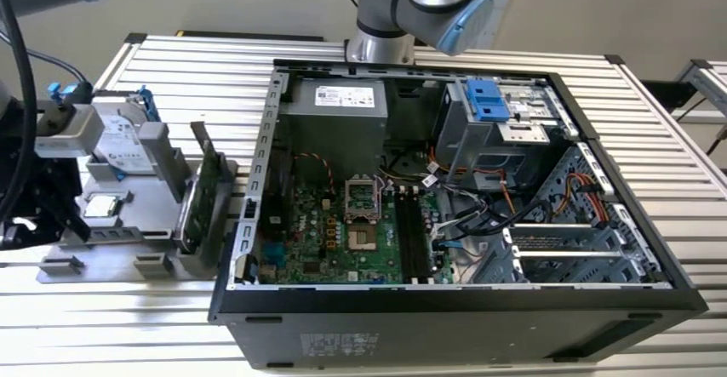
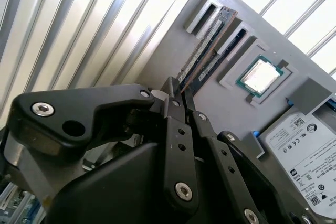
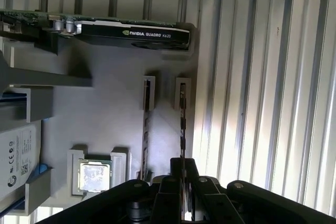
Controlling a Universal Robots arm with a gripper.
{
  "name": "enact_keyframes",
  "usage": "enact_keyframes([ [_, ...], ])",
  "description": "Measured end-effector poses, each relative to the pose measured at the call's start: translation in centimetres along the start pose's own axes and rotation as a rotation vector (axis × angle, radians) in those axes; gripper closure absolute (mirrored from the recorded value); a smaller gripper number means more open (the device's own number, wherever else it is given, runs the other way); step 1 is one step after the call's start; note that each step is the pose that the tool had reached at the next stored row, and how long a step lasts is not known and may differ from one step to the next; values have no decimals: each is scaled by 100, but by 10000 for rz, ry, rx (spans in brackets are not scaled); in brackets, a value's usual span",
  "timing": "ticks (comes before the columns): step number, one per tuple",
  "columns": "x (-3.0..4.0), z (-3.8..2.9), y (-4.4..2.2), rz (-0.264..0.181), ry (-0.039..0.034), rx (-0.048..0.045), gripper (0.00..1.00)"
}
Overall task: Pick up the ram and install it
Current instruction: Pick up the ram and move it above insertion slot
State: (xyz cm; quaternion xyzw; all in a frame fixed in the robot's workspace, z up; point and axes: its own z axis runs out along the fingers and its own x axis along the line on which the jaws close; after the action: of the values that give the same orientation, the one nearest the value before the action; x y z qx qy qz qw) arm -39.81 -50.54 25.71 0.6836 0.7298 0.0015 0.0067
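**Grasp made, ram stick lifted but not yet installed**

In the exterior view, the open computer case (image 1: 455, 181) fills the middle and right of the frame on the slatted tabletop (image 1: 170, 62). The long black slots (image 1: 409, 232) on the board inside look bare to me, so I judge the install undone. My wrist end (image 1: 20, 181) is at the far left edge of the frame, low over the grey holder (image 1: 119, 256).

In the second wrist view, my fingertips (image 2: 172, 90) meet at the near end of the ram stick (image 2: 202, 51). It is held on edge above its cradle along the holder's outer rim, with a second stick (image 2: 220, 51) just beside it. The processor chip (image 2: 261, 75) and the hard drive (image 2: 310, 150) lie farther in on the holder.

In the first wrist view, I look straight down the ram stick (image 3: 182, 121), which passes between my fingertips (image 3: 176, 167). My jaws look closed on its end with no gap I can make out. Its far end is clear of the holder's bracket (image 3: 182, 92), so it has been raised. I point down over it, lined up with its length. The graphics card (image 3: 131, 30) stands across the holder's far side.
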Motion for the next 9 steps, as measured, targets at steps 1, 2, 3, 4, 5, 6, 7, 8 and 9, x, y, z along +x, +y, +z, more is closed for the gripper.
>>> enact_keyframes([
  [1, 0, -7, 0, 0, 0, 0, 100],
  [2, 0, -15, 0, 0, 0, 0, 100],
  [3, 0, -22, 0, 0, 0, 0, 100],
  [4, 0, -29, 0, 0, 1, -1, 100],
  [5, -1, -37, 0, 0, 0, -1, 100],
  [6, -1, -43, -1, 0, 0, 0, 100],
  [7, -1, -49, -1, 0, 1, -1, 100],
  [8, 0, -55, -2, 1, 1, -1, 100],
  [9, 0, -61, -2, 1, 1, -1, 100],
])
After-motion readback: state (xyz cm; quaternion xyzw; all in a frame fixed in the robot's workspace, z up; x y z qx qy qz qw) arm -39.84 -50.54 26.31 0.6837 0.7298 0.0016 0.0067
